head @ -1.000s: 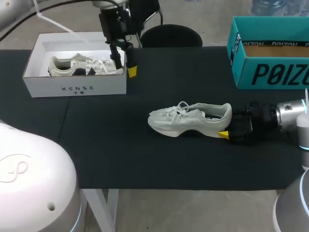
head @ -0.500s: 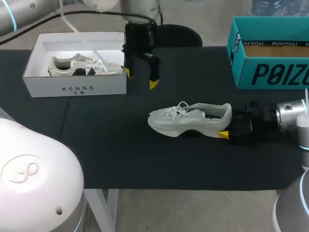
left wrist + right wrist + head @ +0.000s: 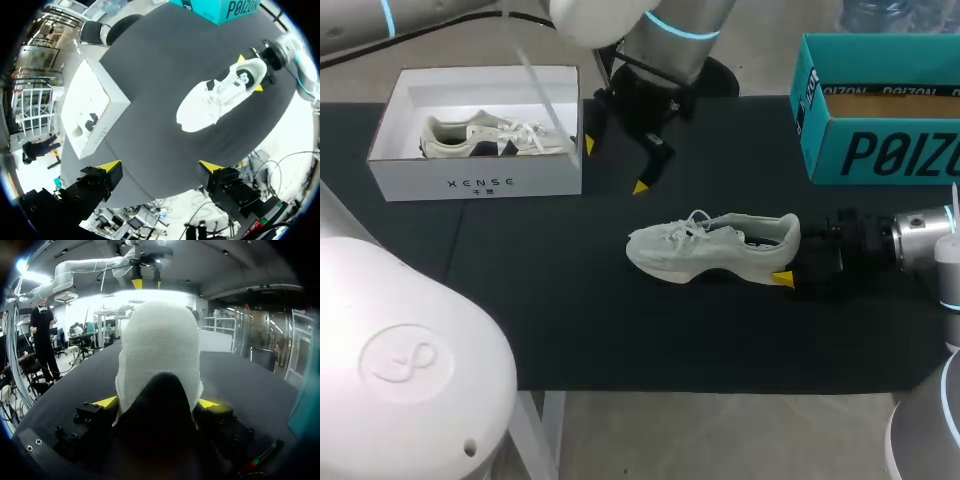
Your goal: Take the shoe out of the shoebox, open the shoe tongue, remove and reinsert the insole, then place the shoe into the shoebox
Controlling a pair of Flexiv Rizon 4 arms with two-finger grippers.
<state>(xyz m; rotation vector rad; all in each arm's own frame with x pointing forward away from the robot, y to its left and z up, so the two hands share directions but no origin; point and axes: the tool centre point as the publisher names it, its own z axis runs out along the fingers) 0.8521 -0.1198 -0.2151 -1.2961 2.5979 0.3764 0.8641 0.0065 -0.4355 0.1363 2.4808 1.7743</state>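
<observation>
The shoe (image 3: 710, 250) was pale, rough knit cloth; the table (image 3: 570, 320) matt black; the ten-o'clock white shoebox (image 3: 420, 182) smooth card.

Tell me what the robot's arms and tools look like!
Both arms are smooth, round tubes. Both arms are silvery with white joints, each with glowing light-blue rings. A big white joint has a faint swirl mark. The left tool and right tool are black and blocky, with bright yellow tips on their fingers.

A teal box (image 3: 880, 120) stands at the black table's (image 3: 570, 310) far right edge; apparently open-topped.
</observation>
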